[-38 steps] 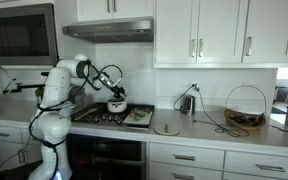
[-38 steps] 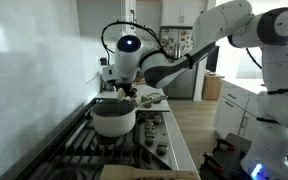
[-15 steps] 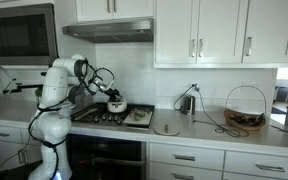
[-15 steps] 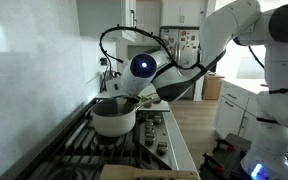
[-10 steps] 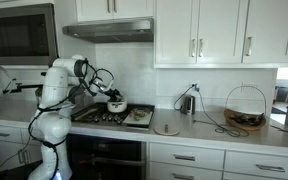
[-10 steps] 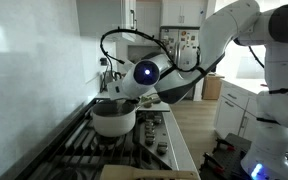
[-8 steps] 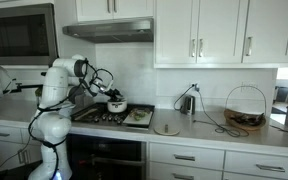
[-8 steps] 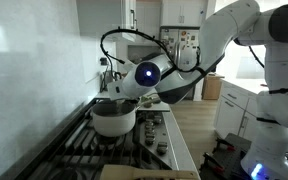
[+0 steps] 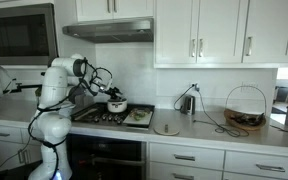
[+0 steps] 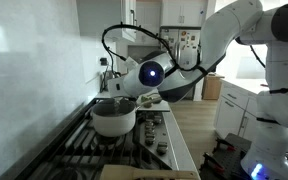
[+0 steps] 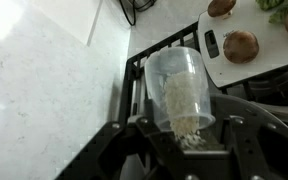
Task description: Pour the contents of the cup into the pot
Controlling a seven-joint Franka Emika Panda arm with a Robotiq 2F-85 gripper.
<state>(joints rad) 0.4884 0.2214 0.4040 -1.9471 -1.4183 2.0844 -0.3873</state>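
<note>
Wrist view shows the cup (image 11: 179, 80) tilted in my tool (image 11: 182, 140), which is pinched near its open rim, with white grains (image 11: 181, 105) gathered at the end nearest the tool. In an exterior view it hangs just above the pot (image 10: 114, 120) on the stove (image 10: 79, 150). The cup is clear and thin-walled, so I judge it light, slick and easily crushed; a gentle hold near the rim suits it. Nearby, a white board (image 11: 269, 60) carries brown round things (image 11: 241, 45). I can read no label or writing.

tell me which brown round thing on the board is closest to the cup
The brown one fully in view, nearer the clear cup; the other sits farther off at the top edge.
</note>
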